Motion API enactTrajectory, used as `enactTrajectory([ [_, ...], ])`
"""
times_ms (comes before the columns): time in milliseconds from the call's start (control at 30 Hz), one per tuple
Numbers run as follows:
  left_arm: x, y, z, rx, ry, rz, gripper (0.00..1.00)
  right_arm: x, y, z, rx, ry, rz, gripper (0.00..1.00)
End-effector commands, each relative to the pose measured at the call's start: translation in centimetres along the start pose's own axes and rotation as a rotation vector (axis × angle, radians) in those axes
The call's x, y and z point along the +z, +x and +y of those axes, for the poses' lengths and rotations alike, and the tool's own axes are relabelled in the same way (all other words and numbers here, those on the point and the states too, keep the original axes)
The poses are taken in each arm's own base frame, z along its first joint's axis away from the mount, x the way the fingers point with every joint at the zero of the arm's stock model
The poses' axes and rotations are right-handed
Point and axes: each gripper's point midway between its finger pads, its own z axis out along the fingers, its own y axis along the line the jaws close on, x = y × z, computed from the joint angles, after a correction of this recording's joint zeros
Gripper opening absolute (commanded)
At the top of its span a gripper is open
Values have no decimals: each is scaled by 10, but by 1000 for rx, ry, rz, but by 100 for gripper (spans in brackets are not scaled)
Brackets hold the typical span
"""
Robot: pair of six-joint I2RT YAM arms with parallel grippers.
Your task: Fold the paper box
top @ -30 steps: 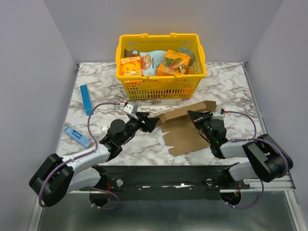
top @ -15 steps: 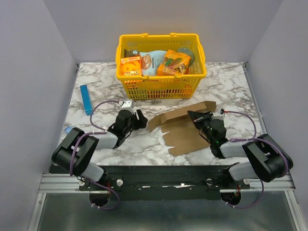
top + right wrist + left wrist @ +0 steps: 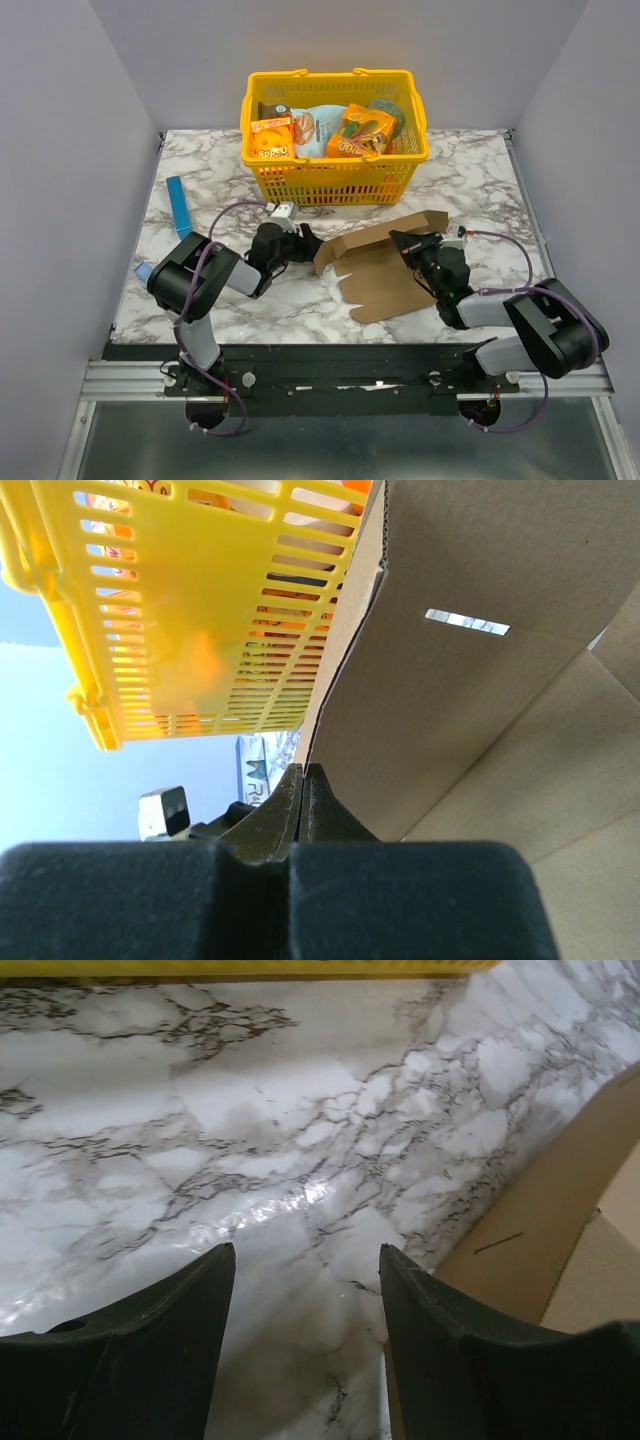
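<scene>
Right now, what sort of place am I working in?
Probably a robot test cell staged like a shop counter: plain grey walls enclose a marble-patterned tabletop, with a yellow plastic basket of packaged groceries and a flat brown cardboard box sheet.

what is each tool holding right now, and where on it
The right tool pinches the paper box by the edge of its raised panel; the left tool is open, holding nothing.

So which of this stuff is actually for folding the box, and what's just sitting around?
For the job:
- paper box
- right gripper, shut on its raised flap
- left gripper, open at its left edge

Lying about:
- yellow basket of groceries
- slim blue box
</scene>
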Motion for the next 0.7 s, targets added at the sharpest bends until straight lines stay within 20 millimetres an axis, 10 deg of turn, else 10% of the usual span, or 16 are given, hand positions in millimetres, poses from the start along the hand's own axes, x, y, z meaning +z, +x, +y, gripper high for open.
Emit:
enactTrajectory([
  [0, -5, 15, -33, 73, 174, 33, 68, 3, -1, -7, -50, 30, -10, 1],
  [467, -12, 39, -69, 115, 329, 84, 66, 5, 1, -10, -53, 48, -7, 1],
  [667, -29, 17, -45, 25, 150, -18, 75, 4, -1, -8, -53, 47, -11, 1],
])
